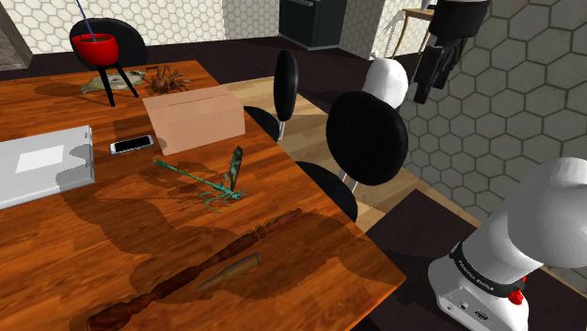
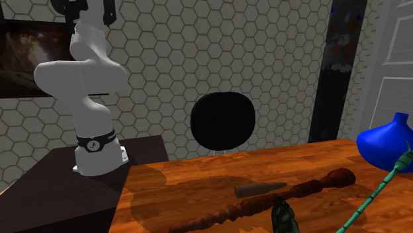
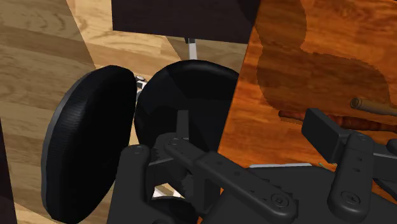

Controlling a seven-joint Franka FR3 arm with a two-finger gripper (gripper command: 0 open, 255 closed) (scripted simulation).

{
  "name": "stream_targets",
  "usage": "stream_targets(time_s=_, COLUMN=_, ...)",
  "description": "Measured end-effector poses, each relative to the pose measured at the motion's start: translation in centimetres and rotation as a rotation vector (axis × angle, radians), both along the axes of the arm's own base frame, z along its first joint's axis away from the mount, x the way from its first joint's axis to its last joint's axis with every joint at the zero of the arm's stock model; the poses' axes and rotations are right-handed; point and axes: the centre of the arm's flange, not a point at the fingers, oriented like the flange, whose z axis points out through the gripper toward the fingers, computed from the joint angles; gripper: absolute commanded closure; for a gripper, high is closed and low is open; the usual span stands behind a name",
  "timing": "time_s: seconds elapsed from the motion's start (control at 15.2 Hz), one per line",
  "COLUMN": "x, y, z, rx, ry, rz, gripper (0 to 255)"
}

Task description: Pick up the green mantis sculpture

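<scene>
Shoulder view puts the all-black two-finger gripper (image 1: 431,80) high in the air beyond the table's edge, above the round black chair backs (image 1: 367,136), its fingers parted and holding nothing. Well apart from it, the green mantis sculpture (image 1: 209,186) lies out on the glossy brown wooden table (image 1: 75,254), between the plain tan cardboard box (image 1: 193,119) and the long dark turned wooden staff (image 1: 226,249), touching neither. It is a spindly teal-green figure, with a long thin stick body, fine splayed legs and one darker leaf-shaped wing standing up near one end.
</scene>
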Motion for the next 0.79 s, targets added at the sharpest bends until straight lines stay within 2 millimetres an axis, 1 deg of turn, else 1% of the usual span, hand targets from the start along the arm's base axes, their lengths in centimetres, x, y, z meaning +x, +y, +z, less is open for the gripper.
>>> stream_targets(time_s=0.07, x=0.0, y=0.0, z=0.0, rx=0.0, ry=0.0, rz=0.0, gripper=0)
stream_targets(time_s=0.2, x=1.2, y=0.5, z=-0.7, rx=0.006, ry=-0.001, rz=0.031, gripper=0)
stream_targets(time_s=0.46, x=4.8, y=1.4, z=-3.5, rx=0.024, ry=-0.006, rz=0.126, gripper=0)
stream_targets(time_s=0.59, x=6.9, y=2.3, z=-4.8, rx=0.034, ry=-0.009, rz=0.177, gripper=0)
stream_targets(time_s=0.79, x=9.6, y=3.6, z=-6.8, rx=0.048, ry=-0.014, rz=0.254, gripper=0)
